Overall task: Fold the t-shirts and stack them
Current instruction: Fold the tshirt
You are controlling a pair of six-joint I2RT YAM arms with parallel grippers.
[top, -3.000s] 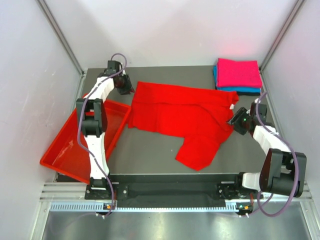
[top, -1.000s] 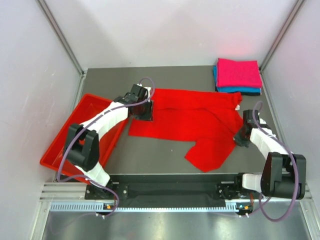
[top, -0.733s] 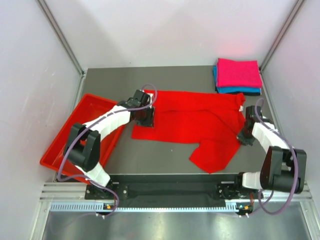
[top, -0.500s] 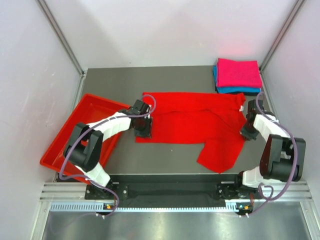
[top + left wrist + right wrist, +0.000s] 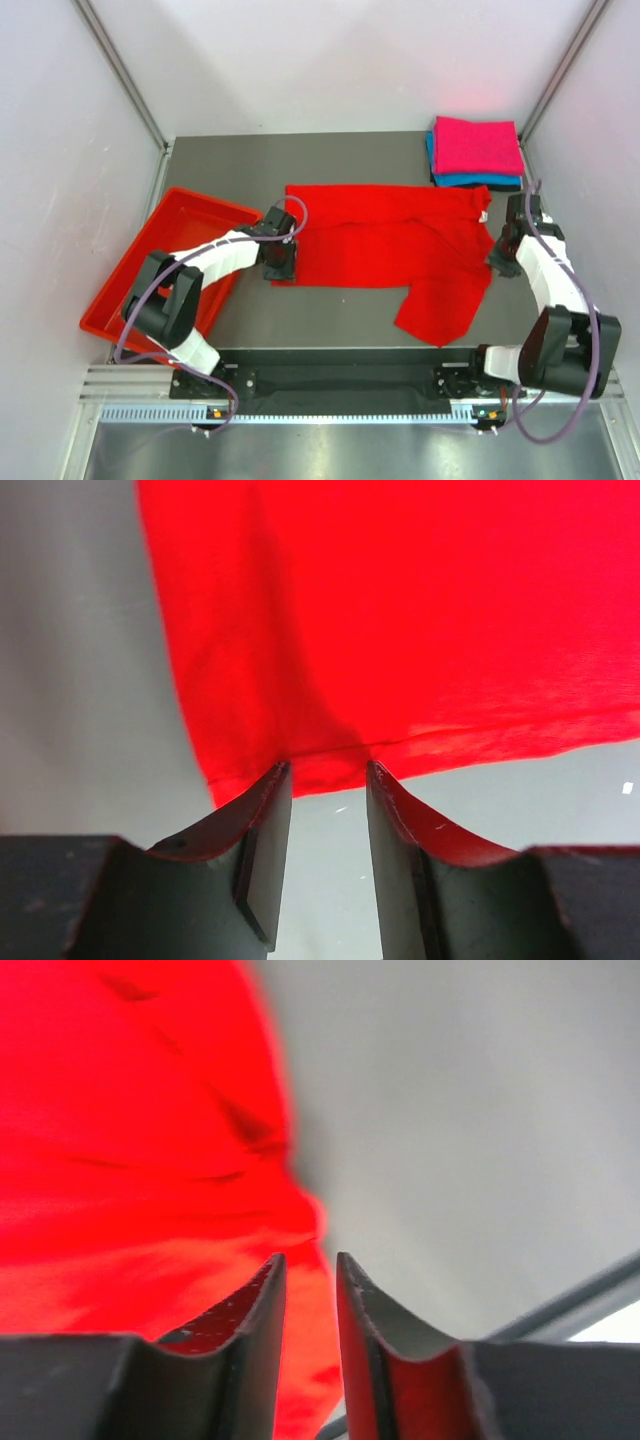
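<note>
A bright red t-shirt (image 5: 380,235) lies spread flat mid-table, one sleeve (image 5: 442,310) hanging toward the near edge. My left gripper (image 5: 281,262) is at its near-left corner. In the left wrist view it (image 5: 328,768) stands open, its tips at the shirt's hem (image 5: 400,620), with bare table between the fingers. My right gripper (image 5: 503,258) is by the shirt's right edge. It (image 5: 310,1258) is narrowly open over the red cloth (image 5: 130,1160), gripping nothing. A folded magenta-pink t-shirt (image 5: 477,145) rests on a folded teal-blue one (image 5: 470,180) at the back right.
A rigid red plastic tray (image 5: 125,300) sits tilted at the left, overhanging the table's left edge; my left arm reaches across it. Grey walls and metal frame posts close in the table on three sides.
The red shirt slid right and toward me and lies flatter. My left gripper moved from its far-left corner to its near-left corner. My right gripper narrowed and drew back.
</note>
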